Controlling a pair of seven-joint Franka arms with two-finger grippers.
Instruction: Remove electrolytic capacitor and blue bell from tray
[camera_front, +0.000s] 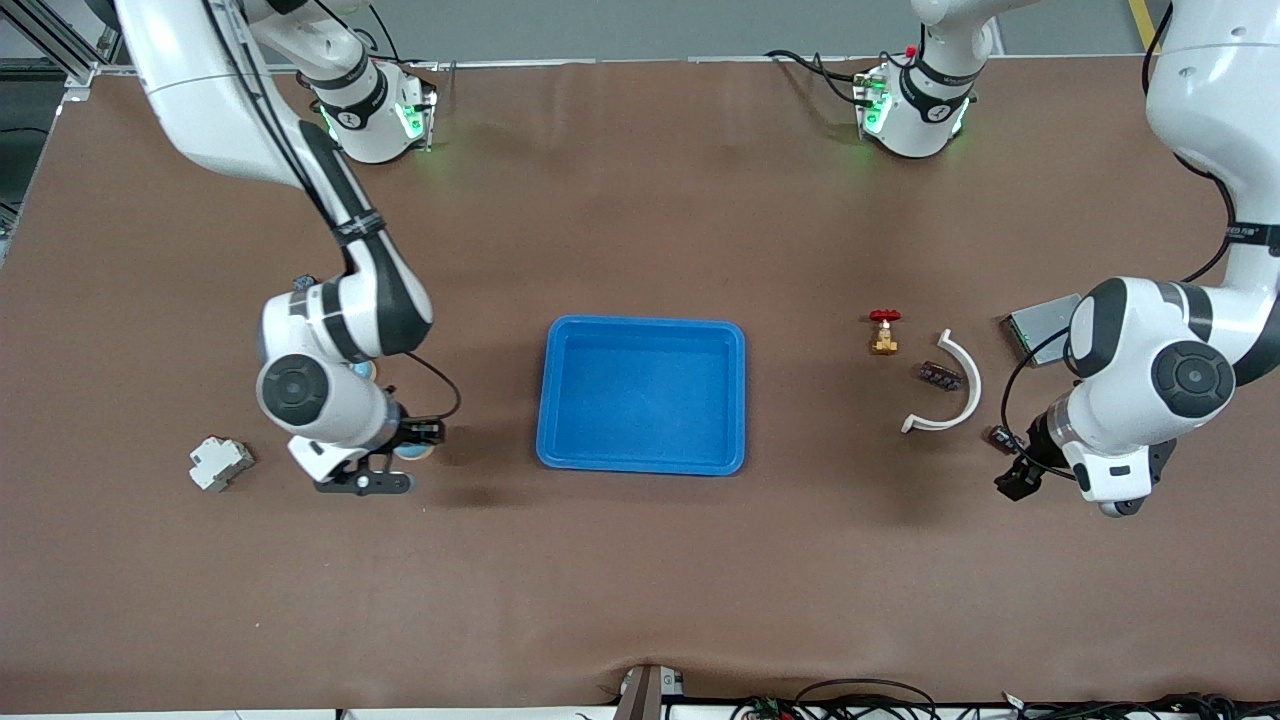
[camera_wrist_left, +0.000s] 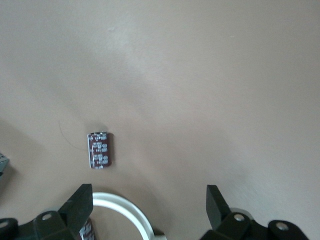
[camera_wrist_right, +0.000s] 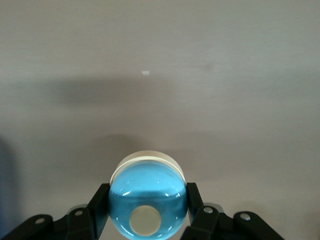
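Observation:
A small dark-brown capacitor (camera_front: 998, 436) lies on the brown table near the left arm's end, beside the white curved piece; it shows in the left wrist view (camera_wrist_left: 100, 150) too. My left gripper (camera_front: 1015, 478) hangs over this spot, open and empty (camera_wrist_left: 149, 210), with the capacitor clear of its fingers. My right gripper (camera_front: 400, 465) is shut on a glossy blue bell (camera_front: 414, 451) with a white base, low over the table between the blue tray and the white breaker. In the right wrist view the bell (camera_wrist_right: 147, 205) fills the gap between the black fingers (camera_wrist_right: 97, 205).
A blue tray (camera_front: 545, 400) stands mid-table. A white breaker (camera_front: 221, 463) lies toward the right arm's end. A red-handled brass valve (camera_front: 884, 333), a white curved piece (camera_front: 960, 395), a dark purple part (camera_front: 941, 376) and a grey box (camera_front: 1040, 328) lie toward the left arm's end.

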